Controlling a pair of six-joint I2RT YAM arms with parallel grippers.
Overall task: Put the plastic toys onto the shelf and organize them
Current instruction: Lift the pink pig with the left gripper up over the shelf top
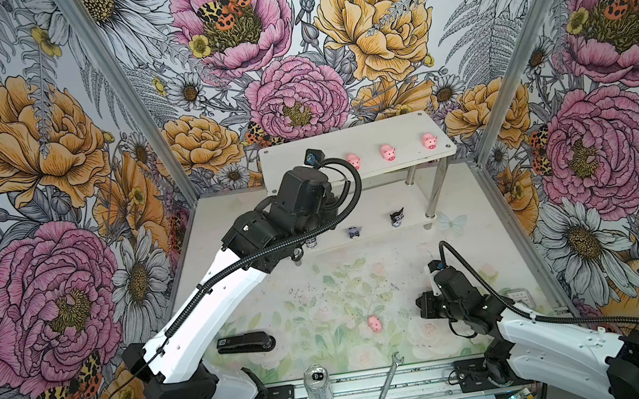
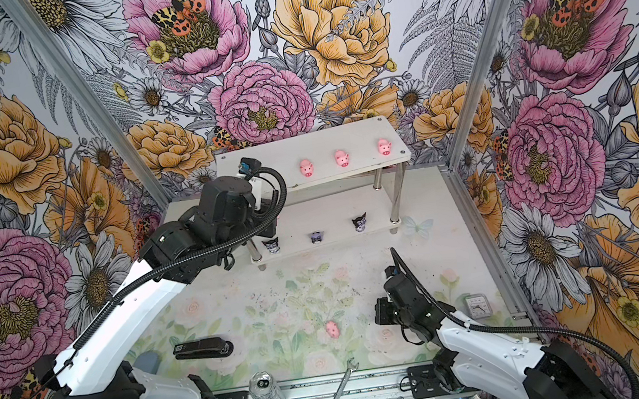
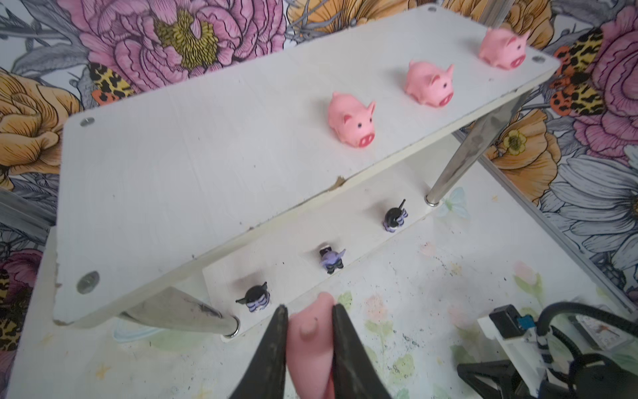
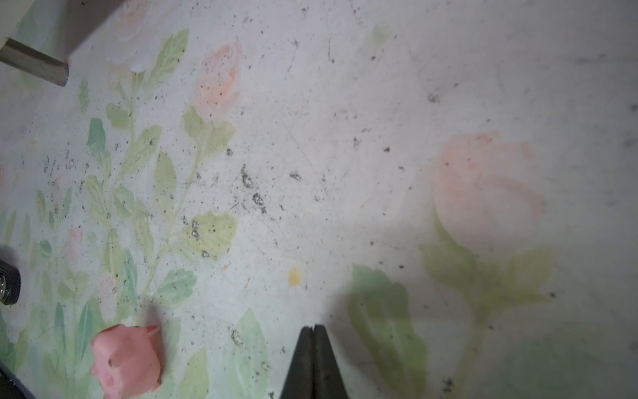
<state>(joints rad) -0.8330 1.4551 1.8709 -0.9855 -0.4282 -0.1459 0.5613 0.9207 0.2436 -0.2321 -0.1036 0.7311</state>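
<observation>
Shelf [image 1: 384,129]: 3 pigs [image 1: 388,152] top, 3 figurines [image 1: 397,217] btm.

Found left claw [image 3: 307,308] masked by its wrist in both top views. Found the pig [image 3: 310,345] in its grip blurred and cut by the left wrist view's edge. In a top view, found leftmost figurine [image 1: 311,243] on the shelf's [image 1: 384,133] lower tier half covered by the left arm, and small clock [image 1: 520,295] at the bench's [image 1: 360,270] right edge partly behind the right arm.
</observation>
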